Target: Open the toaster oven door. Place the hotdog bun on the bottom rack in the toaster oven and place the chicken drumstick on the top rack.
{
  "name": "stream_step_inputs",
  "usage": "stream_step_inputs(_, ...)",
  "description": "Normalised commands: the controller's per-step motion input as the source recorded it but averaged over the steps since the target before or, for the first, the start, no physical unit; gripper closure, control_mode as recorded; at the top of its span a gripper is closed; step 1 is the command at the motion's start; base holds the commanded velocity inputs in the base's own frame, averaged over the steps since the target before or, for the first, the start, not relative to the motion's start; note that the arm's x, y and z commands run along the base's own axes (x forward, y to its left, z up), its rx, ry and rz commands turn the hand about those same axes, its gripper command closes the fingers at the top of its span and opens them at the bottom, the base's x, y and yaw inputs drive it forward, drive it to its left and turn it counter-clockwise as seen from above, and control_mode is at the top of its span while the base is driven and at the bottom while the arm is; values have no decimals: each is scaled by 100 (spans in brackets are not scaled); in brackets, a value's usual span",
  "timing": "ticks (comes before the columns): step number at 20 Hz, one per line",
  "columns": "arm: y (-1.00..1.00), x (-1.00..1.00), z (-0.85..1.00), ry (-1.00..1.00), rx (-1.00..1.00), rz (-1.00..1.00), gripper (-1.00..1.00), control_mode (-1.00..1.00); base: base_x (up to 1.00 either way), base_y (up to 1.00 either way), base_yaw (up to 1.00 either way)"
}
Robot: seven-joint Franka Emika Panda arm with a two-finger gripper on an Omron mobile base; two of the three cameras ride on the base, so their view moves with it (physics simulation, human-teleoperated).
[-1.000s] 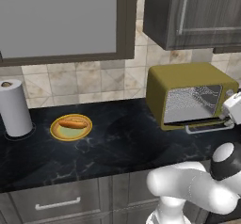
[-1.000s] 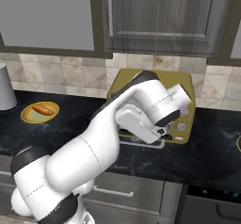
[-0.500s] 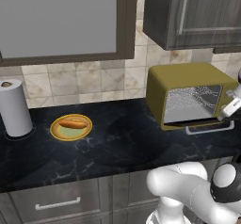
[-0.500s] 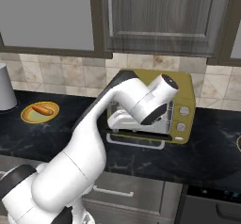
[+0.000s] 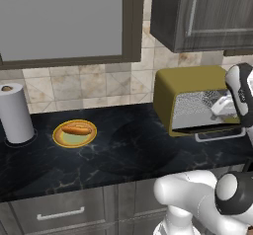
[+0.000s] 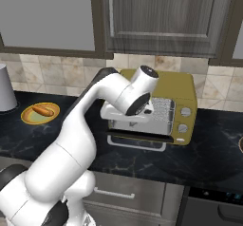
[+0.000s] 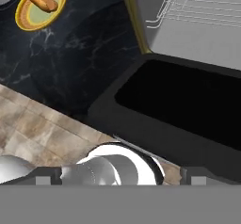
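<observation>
Far left of the counter (image 5: 123, 145): white paper towel roll (image 5: 15, 113), upright, near the tiled wall.

Just right of it: yellow plate (image 5: 74, 134) carrying the hotdog bun (image 5: 76, 129). From my hand view the plate sits at upper left with the bun lying across it; a second, reddish-brown piece touches the bun there, probably the sausage in it (image 7: 47, 4), but it is too small to separate cleanly. Plate and oven stand well apart, bare dark counter between them.

Right: the toaster oven (image 6: 180, 89), mustard yellow, white knobs down its right front. The toaster oven door (image 7: 188, 105) is dropped flat, dark glass facing up, white bar handle toward the counter edge. Wire racks (image 7: 197, 6) visible inside the grey interior; nothing rests on them.

My gripper (image 5: 225, 105) hangs in front of the oven mouth, above the lowered door. My fingers stand spread wide with nothing between them, touching nothing I can make out.
</observation>
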Motion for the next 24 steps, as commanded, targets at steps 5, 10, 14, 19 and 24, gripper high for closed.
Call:
stream_step_inputs(5, 8, 58, -18, 12, -12, -9, -100, -100, 0, 0, 0)
stream_step_inputs(10, 0, 34, -34, 4, -17, -4, -100, -100, 0, 0, 0)
stream_step_inputs(14, -3, 16, -48, 2, -5, -11, -100, -100, 0, 0, 0)
stream_step_inputs(19, -6, 5, -53, 4, 0, -15, -100, -100, 0, 0, 0)
stream_step_inputs(24, -4, 0, -59, 1, 0, -15, -100, -100, 0, 0, 0)
